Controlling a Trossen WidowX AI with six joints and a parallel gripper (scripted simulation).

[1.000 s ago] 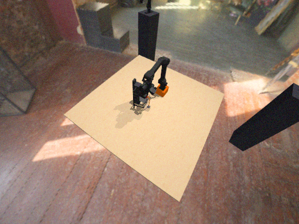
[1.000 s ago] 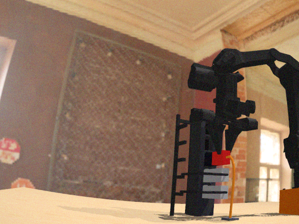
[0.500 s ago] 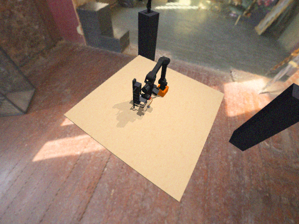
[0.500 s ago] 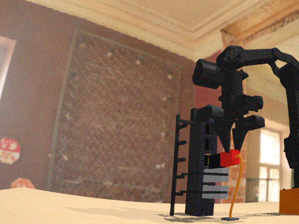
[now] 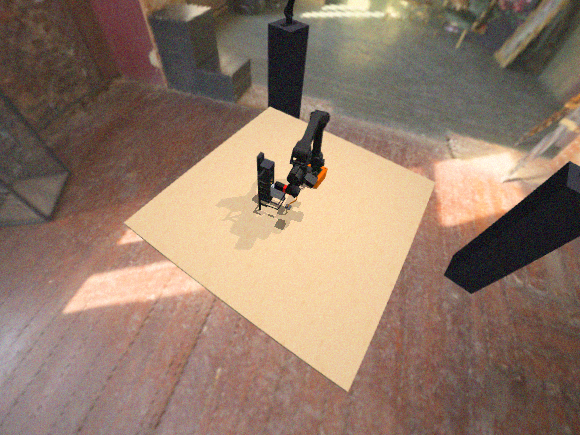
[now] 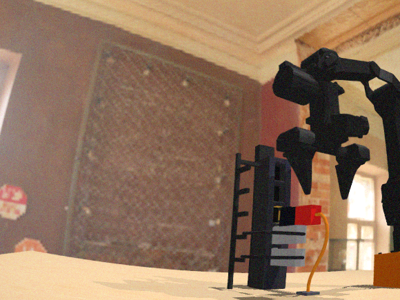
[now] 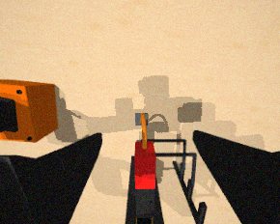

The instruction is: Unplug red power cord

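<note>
The black two-fingered end effector [image 6: 324,190] is hanging above the plug with its fingers spread wide, gripping nothing — in the exterior view its two pointed fingertips [image 6: 304,178] are pointing downward and standing clear above the red block-shaped plug [image 6: 307,214], with open air between them and it. In the wrist view the dark fingers are flanking the red plug [image 7: 145,167] on either side, well apart from it. The plug is sitting level beside the tall dark upright power strip [image 6: 267,218], joined to it by a short black section with a yellow-rimmed socket face behind it; whether the prongs are fully out of the socket cannot be told. A thin orange cord [image 6: 320,252] is curving from the plug's outer end down to a small flat blue-grey foot [image 6: 307,292] that is resting on the tan bench [image 6: 69,280]. Just below the plug, two grey rectangular plugs [image 6: 288,245] are sitting one above the other against the strip, each crossed by a thin black bar. To the left of the strip a slender black ladder-like rack [image 6: 237,218] is standing upright — its short rungs are reaching toward the strip. To the right, the orange box-shaped base of the arm [image 6: 387,270] is resting on the bench, near the strip but apart from it.
</note>
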